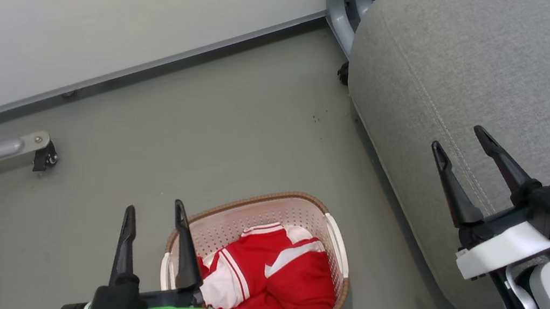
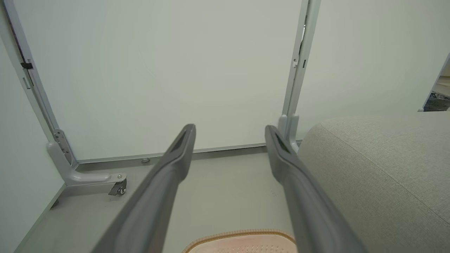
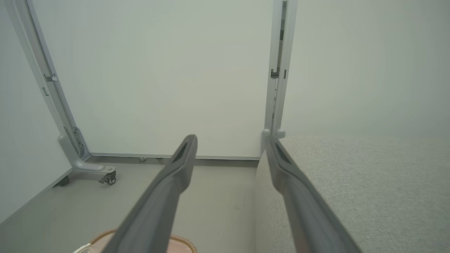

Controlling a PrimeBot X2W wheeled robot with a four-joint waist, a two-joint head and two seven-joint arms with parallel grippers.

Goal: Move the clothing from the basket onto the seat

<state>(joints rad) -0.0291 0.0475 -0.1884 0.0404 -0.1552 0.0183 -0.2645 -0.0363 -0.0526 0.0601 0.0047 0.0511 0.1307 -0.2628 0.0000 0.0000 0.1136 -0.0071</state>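
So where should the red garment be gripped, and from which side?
Pinch the bunched red folds near the middle of the clothing, coming straight down from above. It lies crumpled inside the basket, whose walls rise around it and block a sideways approach. The left end effector, open, shows over the basket's left rim in the head view, so it looks the nearer one.

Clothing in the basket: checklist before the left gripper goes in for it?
1. Clothing lies wholly inside basket: ok.
2. Left gripper open, holding nothing: ok.
3. Right gripper open, holding nothing: ok.
4. Left gripper aimed down at clothing: not ok, fingers point toward the wall.
5. Room on seat for clothing: ok.
6. Clothing caught on basket's holes: cannot tell.
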